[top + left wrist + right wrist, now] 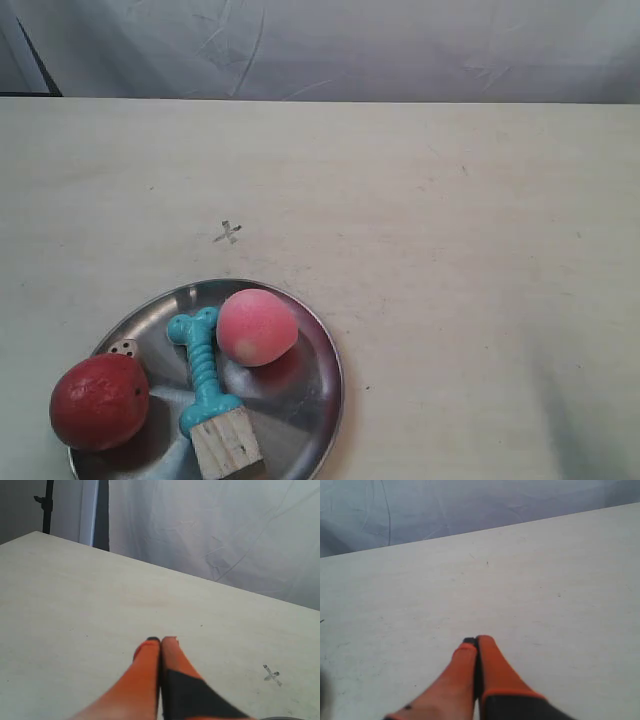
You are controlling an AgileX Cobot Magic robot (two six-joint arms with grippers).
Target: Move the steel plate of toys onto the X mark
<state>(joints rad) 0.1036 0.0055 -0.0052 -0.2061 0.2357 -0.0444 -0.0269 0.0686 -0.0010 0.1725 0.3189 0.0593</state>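
Note:
The steel plate (pixel 315 345) lies at the exterior view's lower left, cut off by the picture's bottom edge. On it rest a red apple-like ball (pixel 98 400), a pink peach (pixel 257 327), a teal bone-shaped toy (pixel 203 373), a pale wooden cube (pixel 227 443) and a tiny white die (pixel 124 348). The faint grey X mark (pixel 228 233) is drawn on the table just beyond the plate; the X mark (pixel 272 675) also shows in the left wrist view. My left gripper (pixel 161 640) is shut and holds nothing. My right gripper (pixel 476 639) is shut and holds nothing too. Neither arm shows in the exterior view.
The pale table (pixel 460 260) stretches wide to the right of the plate and behind it. A white cloth backdrop (pixel 330 45) hangs beyond the far edge. A dark stand (pixel 47 505) rises past the table's corner in the left wrist view.

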